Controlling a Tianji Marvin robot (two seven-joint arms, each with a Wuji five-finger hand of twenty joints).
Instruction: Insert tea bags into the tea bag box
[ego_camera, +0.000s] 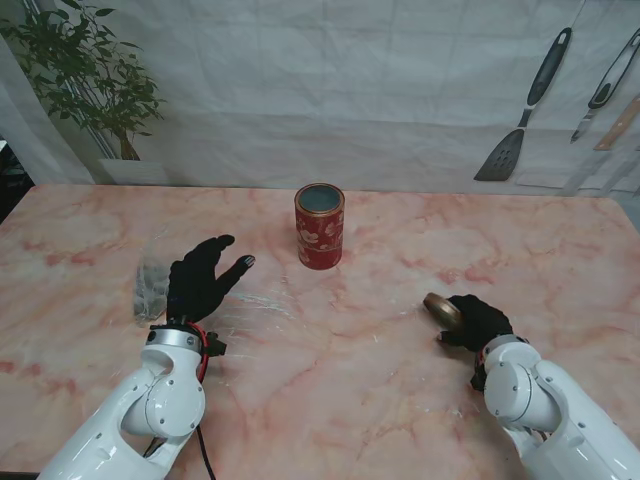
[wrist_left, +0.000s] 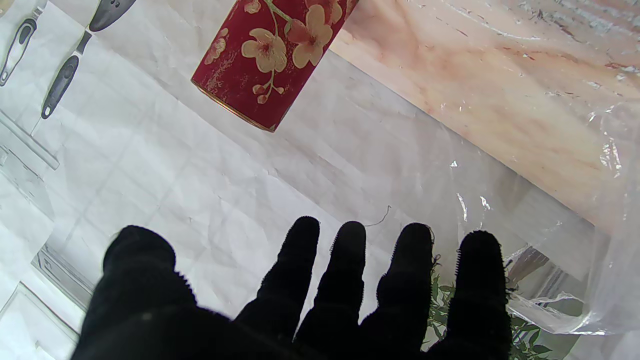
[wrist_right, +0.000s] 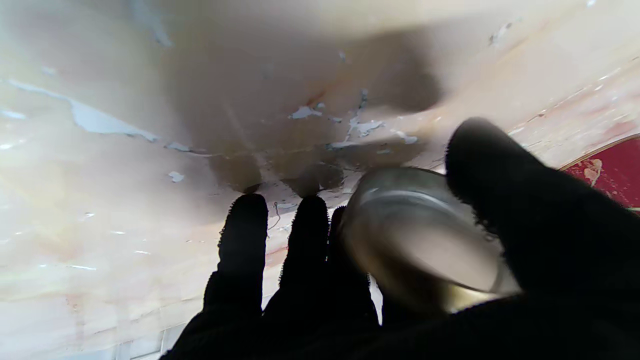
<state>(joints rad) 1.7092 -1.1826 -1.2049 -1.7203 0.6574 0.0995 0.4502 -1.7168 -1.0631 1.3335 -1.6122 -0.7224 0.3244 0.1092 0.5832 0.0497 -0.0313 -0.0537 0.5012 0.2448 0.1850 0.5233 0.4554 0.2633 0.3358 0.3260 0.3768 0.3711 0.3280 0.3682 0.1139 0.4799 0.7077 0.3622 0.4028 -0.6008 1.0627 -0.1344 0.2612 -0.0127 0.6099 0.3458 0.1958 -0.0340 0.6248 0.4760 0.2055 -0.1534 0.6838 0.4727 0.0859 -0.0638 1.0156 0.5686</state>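
Right hand (ego_camera: 478, 321) fingers around a brass-coloured, perhaps metal lid (ego_camera: 441, 311); left hand (ego_camera: 200, 278) splayed; lidless floral red tin (ego_camera: 319, 226).

A pink marble-patterned tabletop (ego_camera: 380, 330) meets a creased white backdrop (ego_camera: 330, 90), where black-handled kitchen utensils (ego_camera: 525, 110) hang; a leafy green plant (ego_camera: 85, 70) stands far left.
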